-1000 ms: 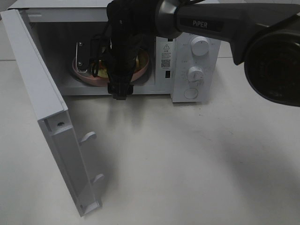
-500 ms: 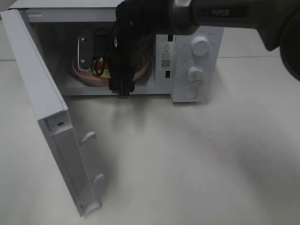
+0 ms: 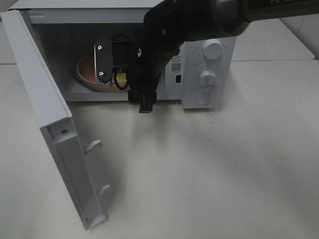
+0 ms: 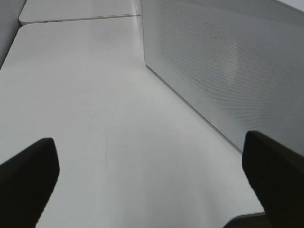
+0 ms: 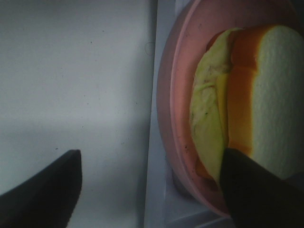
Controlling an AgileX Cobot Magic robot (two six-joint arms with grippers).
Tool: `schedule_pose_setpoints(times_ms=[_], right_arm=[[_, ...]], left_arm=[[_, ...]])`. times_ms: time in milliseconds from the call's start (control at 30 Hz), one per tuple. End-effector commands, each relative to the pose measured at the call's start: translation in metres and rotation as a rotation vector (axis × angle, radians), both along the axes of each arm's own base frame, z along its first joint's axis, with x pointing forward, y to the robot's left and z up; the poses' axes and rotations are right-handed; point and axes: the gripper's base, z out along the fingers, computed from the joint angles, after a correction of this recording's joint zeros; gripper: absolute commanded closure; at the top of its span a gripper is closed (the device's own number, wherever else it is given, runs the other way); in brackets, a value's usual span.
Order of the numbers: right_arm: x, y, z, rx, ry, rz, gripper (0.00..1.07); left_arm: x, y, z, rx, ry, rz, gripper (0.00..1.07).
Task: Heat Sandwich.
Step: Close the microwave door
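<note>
The sandwich [image 5: 237,99], white bread with a tan crust and a yellow-green filling, lies on a round pink plate [image 5: 178,95] inside the open microwave [image 3: 219,94]. In the exterior view only a yellow bit of the sandwich [image 3: 121,77] and the plate's left part [image 3: 85,69] show past the arm. My right gripper [image 5: 149,159] is open at the microwave's mouth, one finger over the sandwich's edge and the other over the white surface beside the plate. My left gripper [image 4: 152,166] hovers open over the table, holding nothing, and is out of the exterior view.
The microwave door [image 3: 45,109] swings out wide to the left, and its perforated panel [image 4: 223,61] stands close to the left gripper. Two knobs [image 3: 213,49] sit on the control panel at the right. White table [image 3: 199,169] stretches in front.
The right arm has shifted to the right and drawn back toward the microwave's front. The plate with the sandwich stays inside. The left gripper has not moved.
</note>
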Motion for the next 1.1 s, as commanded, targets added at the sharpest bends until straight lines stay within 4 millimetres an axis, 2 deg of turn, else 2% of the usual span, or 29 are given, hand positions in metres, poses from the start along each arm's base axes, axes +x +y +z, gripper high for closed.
schedule_pose_setpoints(times_ms=[33, 467, 700, 1100], right_arm=[[-0.009, -0.008, 0.011, 0.014, -0.013, 0.001, 0.31], [-0.050, -0.042, 0.032, 0.023, 0.010, -0.028, 0.31], [-0.081, -0.068, 0.044, 0.044, 0.027, -0.067, 0.31], [-0.127, -0.106, 0.050, 0.115, 0.087, -0.204, 0.31]], left_arm=[[-0.003, 0.000, 0.000, 0.002, -0.039, 0.003, 0.03], [-0.003, 0.000, 0.000, 0.002, -0.039, 0.003, 0.03], [-0.003, 0.000, 0.000, 0.002, -0.039, 0.003, 0.03], [-0.003, 0.000, 0.000, 0.002, -0.039, 0.003, 0.03]])
